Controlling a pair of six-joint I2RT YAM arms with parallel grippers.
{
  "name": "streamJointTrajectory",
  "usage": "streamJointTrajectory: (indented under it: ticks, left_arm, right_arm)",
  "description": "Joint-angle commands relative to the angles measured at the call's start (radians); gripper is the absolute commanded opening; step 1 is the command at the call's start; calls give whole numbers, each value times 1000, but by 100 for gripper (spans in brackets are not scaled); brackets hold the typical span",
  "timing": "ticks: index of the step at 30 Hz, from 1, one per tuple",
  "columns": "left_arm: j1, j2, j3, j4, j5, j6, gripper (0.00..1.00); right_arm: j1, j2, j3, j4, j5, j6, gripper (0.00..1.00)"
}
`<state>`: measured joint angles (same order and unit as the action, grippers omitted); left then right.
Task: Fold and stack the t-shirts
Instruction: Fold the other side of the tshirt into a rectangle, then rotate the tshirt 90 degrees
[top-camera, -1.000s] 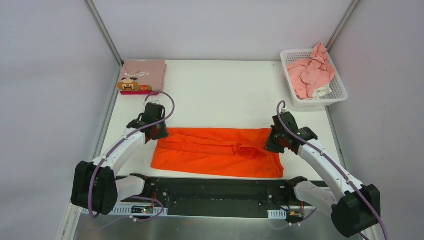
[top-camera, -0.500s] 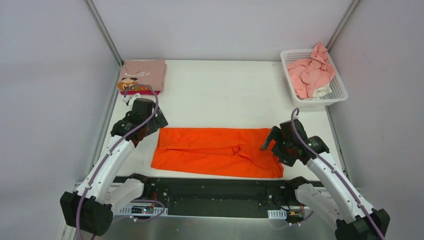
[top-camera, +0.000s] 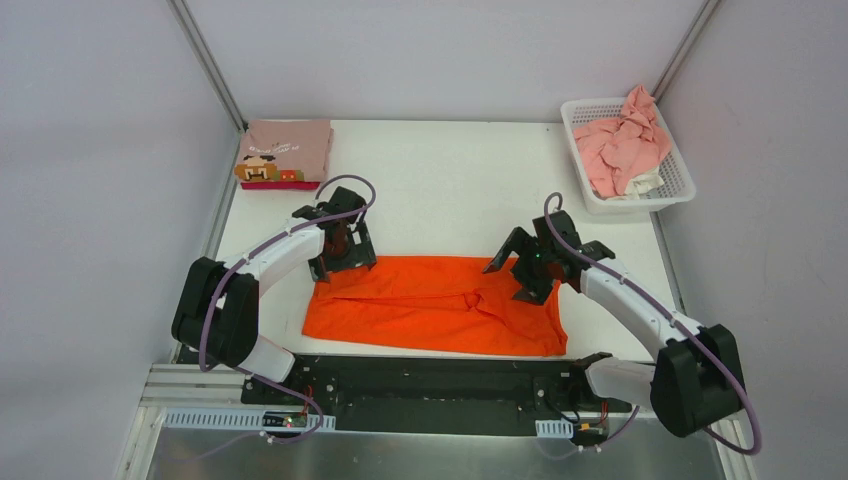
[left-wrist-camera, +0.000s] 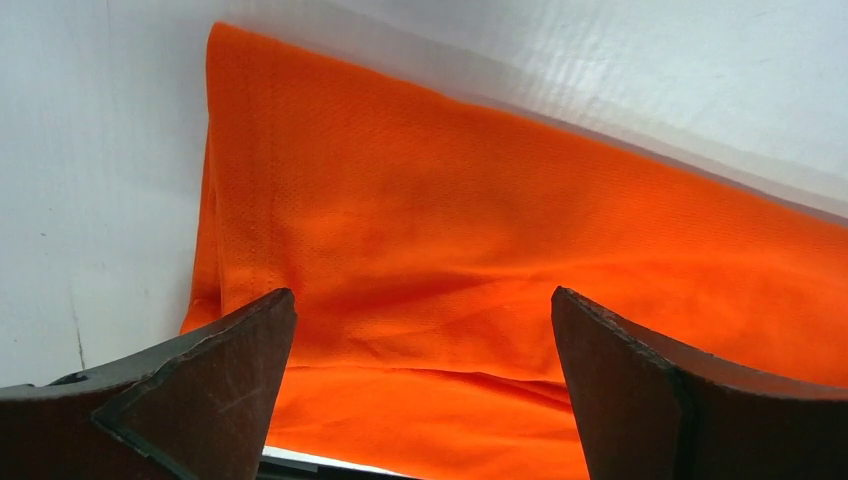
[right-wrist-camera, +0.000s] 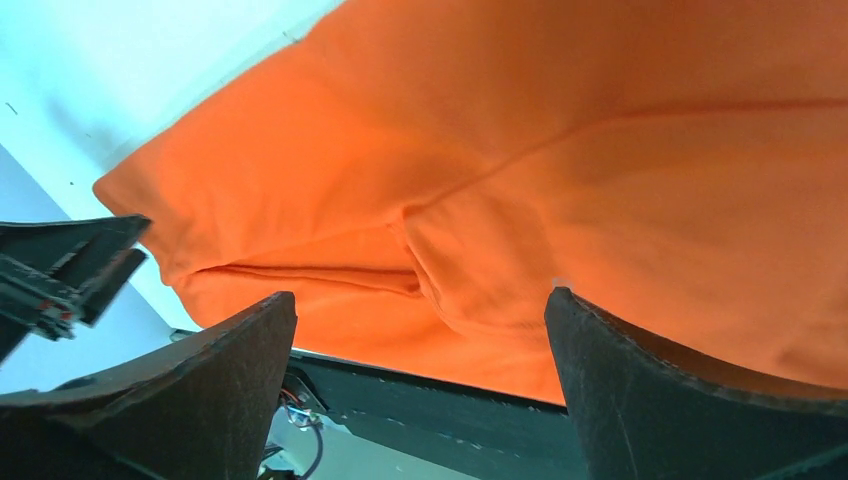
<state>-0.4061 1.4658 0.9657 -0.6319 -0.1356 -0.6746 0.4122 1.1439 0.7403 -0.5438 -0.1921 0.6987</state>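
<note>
Orange t-shirt (top-camera: 435, 305) lies folded flat; both grippers spread wide, nothing held.
Top view: left gripper (top-camera: 345, 255) sits over the shirt's far-left corner, right gripper (top-camera: 512, 278) over its far-right edge; dusty-pink t-shirt (top-camera: 290, 148) lies folded well beyond the left gripper. Left wrist view: fingers (left-wrist-camera: 200, 385) wide apart, orange cloth directly below and ahead. Right wrist view: jaws wide apart, a creased fold of the shirt between them.

The bright orange t-shirt (top-camera: 435, 305) lies flat on the worktop (top-camera: 450, 190) at 6 o'clock, folded into a wide, lightly creased band, the dusty-pink t-shirt (top-camera: 287, 148) with its pixel face rests folded at 10 o'clock over a magenta t-shirt (top-camera: 298, 185), and light pink t-shirts (top-camera: 622, 148) lie crumpled at 2 o'clock.
</note>
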Motion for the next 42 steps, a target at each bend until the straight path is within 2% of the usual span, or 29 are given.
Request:
streamJointTrajectory:
  ticks: [1,5,9,14,21,25,30,36,42]
  left_arm:
    - [1,27,-45,2,-26,-45,99]
    - [3,40,-68,11,-57,-52,99]
    - [7,64,-83,27,-67,-57,99]
    - [58,70,-108,29,-60,-56,99]
    - [65,-44,-92,62,83,-2,99]
    - [23,-124,-78,63,105,3,99]
    - [-59,-127,-76,64,134,-4,99]
    - [-117,-69,-85,74,121,-22,99]
    - [-119,-21,-141,134,174,-34,99]
  right_arm:
    - [7,109,4,144,-56,50,99]
    - [3,172,-31,66,69,59,99]
    - [-1,202,-96,116,73,84,99]
    - [-13,187,-95,87,134,54,99]
    - [-10,12,-49,-1,121,6,99]
    - [-6,-114,-81,-104,136,24,100]
    - [-4,-187,-180,-169,124,67,99]
    - [-14,-71,-186,-119,204,87,99]
    - [-122,142,-76,-63,337,43,99]
